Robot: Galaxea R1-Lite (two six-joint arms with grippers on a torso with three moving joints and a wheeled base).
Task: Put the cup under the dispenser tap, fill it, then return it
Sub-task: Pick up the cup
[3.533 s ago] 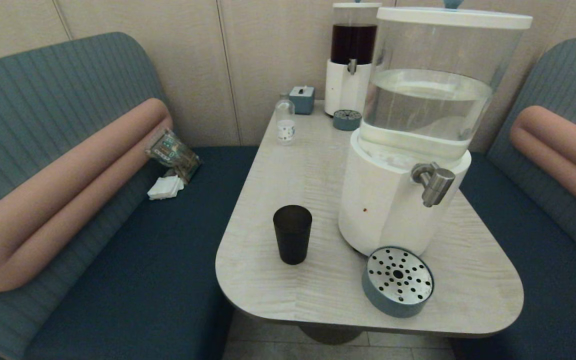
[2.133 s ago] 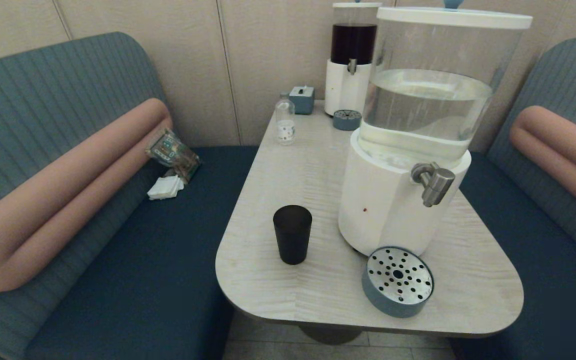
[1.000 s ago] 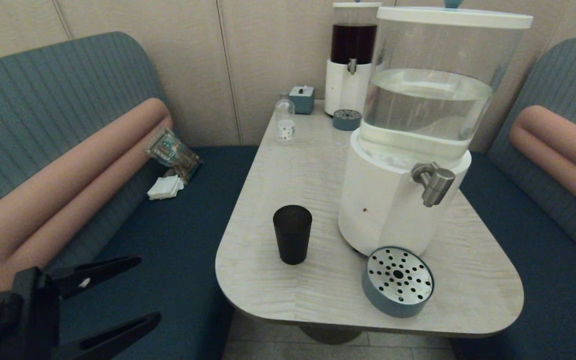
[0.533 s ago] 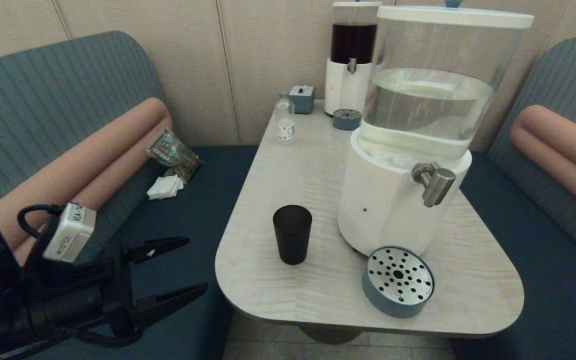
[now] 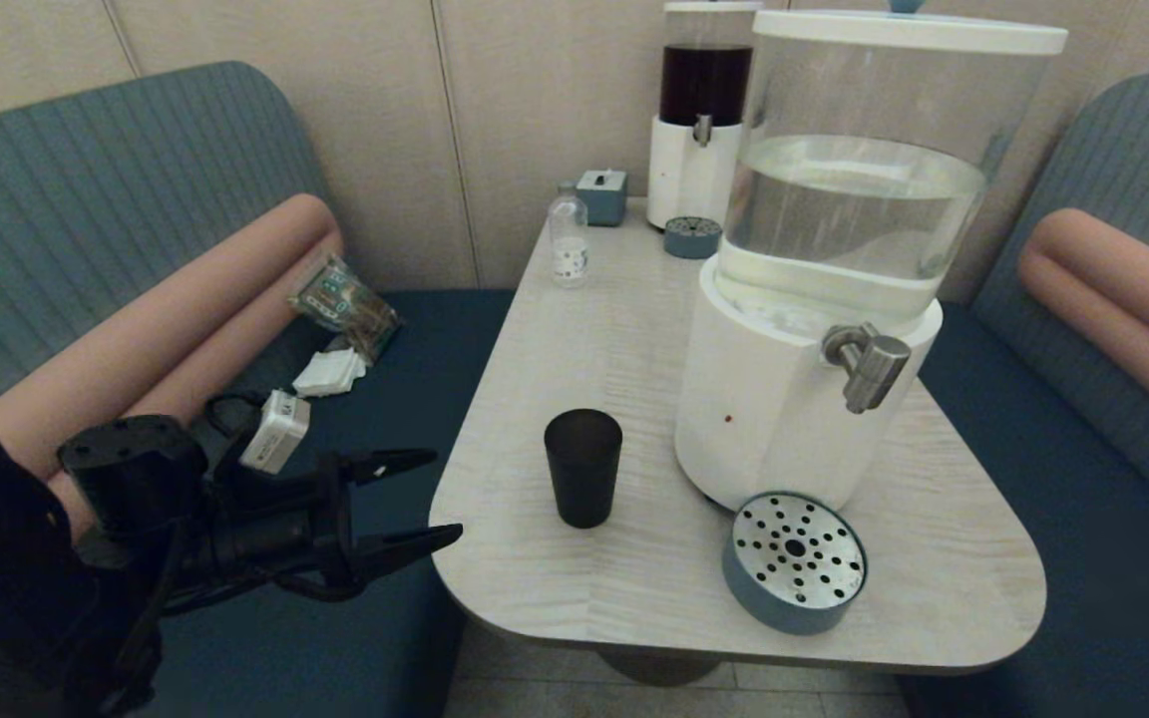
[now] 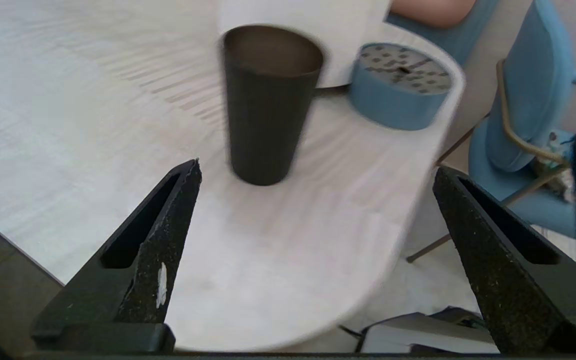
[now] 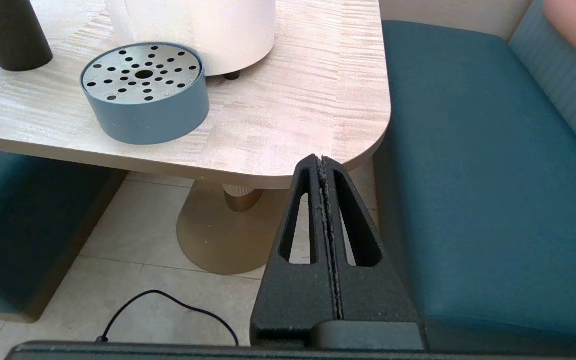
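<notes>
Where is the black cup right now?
In the head view the cup stands upright on the table, on the left side of the water dispenser's white base, with the open left gripper just off the table edge.

Soft, even indoor light falls dim in the head view and brighter in both wrist views, where the cup [image 6: 269, 102] and tabletop [image 6: 68, 125] smear with motion blur beside the left hand.
</notes>
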